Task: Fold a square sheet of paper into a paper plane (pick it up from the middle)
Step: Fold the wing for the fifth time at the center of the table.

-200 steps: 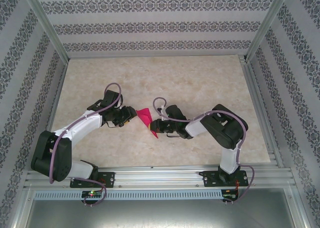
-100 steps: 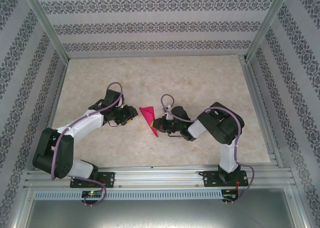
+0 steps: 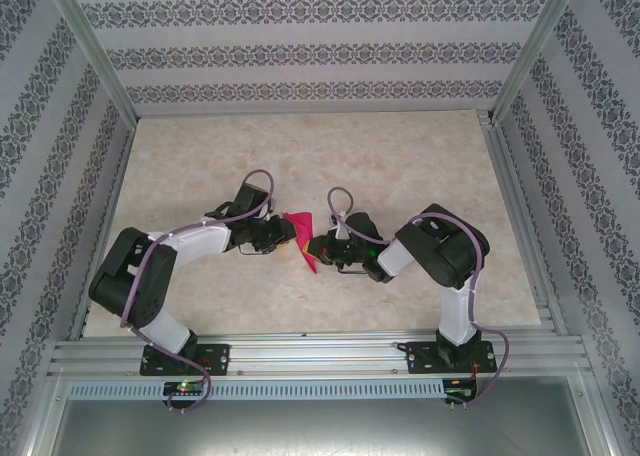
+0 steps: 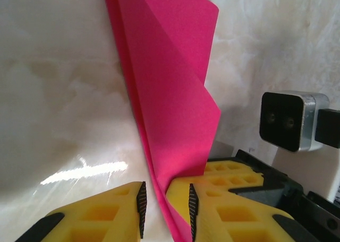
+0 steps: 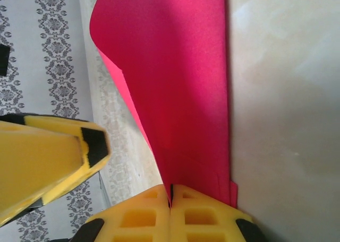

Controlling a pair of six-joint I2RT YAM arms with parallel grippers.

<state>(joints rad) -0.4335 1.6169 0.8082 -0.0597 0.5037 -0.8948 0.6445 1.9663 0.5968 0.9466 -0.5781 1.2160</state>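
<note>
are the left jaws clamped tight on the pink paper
No, on the left gripper the jaws stand apart, with the pink paper beyond their tips, not between them.

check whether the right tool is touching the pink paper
Touching. The right wrist view shows the right tool shut on the pink paper with no gap.

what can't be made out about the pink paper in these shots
- Top external: the pink paper is too small to count its folds or creases.
- Left wrist: its top is cut off by the frame's upper edge. Its lower tip runs off the bottom edge beyond the left gripper fingers.
- Right wrist: the pinched edge is hidden inside the shut right gripper, and the top is cut off.
</note>
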